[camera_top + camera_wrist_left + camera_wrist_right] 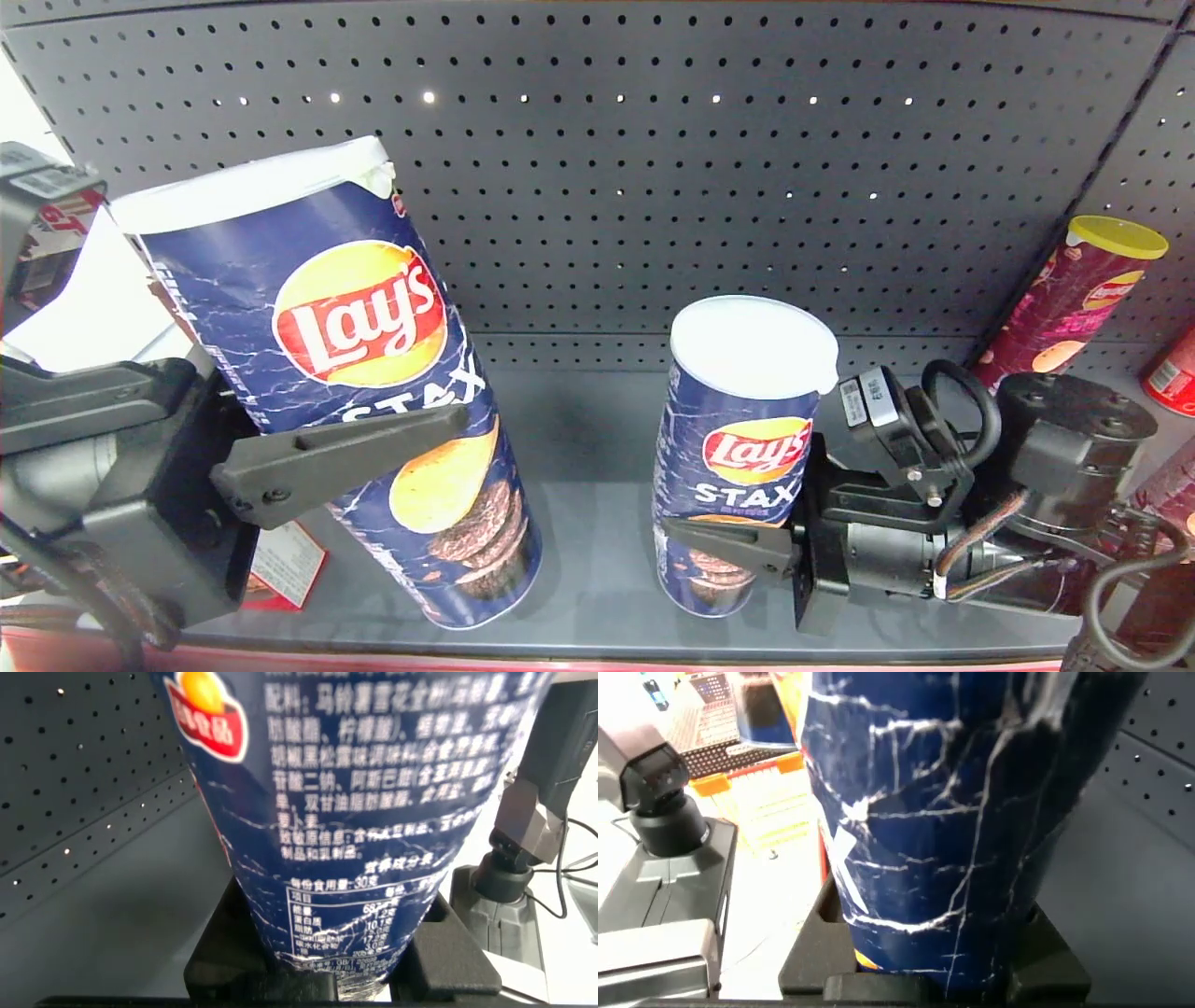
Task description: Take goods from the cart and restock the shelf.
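Note:
Two blue chip cans with white lids are over the grey shelf. The larger-looking can at the left is tilted, its lid toward the left and its base near the shelf's front edge. My left gripper is shut on its middle; in the left wrist view the can sits between the fingers. The other can stands upright at centre right, with my right gripper shut on its lower half from the right. In the right wrist view this can is clamped close to the camera.
A perforated back wall closes the shelf. At the right back leans a maroon can with a yellow lid, beside a red can at the edge. A red and white packet lies low at the left. Bare shelf lies between the two blue cans.

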`<state>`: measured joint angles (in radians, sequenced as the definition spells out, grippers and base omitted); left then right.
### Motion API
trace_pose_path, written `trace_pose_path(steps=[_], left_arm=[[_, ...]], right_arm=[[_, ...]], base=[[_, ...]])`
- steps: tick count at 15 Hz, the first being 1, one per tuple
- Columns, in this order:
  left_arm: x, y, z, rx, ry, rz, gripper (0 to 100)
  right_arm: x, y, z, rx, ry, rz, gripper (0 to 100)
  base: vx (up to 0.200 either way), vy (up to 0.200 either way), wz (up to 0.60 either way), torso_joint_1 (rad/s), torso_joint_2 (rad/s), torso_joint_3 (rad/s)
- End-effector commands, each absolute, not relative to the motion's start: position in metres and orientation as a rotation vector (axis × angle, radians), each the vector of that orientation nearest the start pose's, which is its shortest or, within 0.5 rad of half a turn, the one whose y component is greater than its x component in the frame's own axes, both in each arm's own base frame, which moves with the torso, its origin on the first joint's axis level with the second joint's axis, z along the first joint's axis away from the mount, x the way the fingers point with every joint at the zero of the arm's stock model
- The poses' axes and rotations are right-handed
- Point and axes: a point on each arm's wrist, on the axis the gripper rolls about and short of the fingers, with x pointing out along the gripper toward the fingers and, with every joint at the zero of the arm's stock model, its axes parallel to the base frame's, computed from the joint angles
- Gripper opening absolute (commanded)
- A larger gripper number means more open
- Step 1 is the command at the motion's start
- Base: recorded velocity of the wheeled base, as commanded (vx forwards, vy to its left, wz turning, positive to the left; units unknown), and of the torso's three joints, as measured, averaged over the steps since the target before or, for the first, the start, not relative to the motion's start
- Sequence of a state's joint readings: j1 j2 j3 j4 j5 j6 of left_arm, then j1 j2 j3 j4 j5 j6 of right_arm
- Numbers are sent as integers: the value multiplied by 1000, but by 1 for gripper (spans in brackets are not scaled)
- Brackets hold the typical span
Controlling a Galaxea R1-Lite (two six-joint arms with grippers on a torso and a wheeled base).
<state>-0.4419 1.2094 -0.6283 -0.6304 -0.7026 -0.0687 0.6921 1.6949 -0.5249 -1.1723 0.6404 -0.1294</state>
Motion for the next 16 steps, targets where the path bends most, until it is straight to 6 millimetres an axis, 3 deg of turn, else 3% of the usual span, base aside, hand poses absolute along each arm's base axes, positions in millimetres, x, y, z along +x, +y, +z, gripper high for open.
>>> trace_pose_path(steps=[1, 13, 14, 16], left_arm=[[155, -89, 253, -54, -14, -1145, 0], [155, -89, 253, -54, -14, -1145, 0], [154, -89, 253, -54, -15, -1145, 0], [153, -88, 254, -54, -20, -1146, 0]], right_arm=[[203, 186, 158, -111, -67, 1334, 0], [217, 198, 129, -120, -17, 1308, 0], [217, 199, 129, -120, -17, 1306, 100], [216, 199, 130, -121, -20, 1285, 100]], base=[[0, 0, 0, 0, 0, 0], [0, 0, 0, 0, 0, 0], [0, 0, 0, 0, 0, 0], [0, 0, 0, 0, 0, 0]])
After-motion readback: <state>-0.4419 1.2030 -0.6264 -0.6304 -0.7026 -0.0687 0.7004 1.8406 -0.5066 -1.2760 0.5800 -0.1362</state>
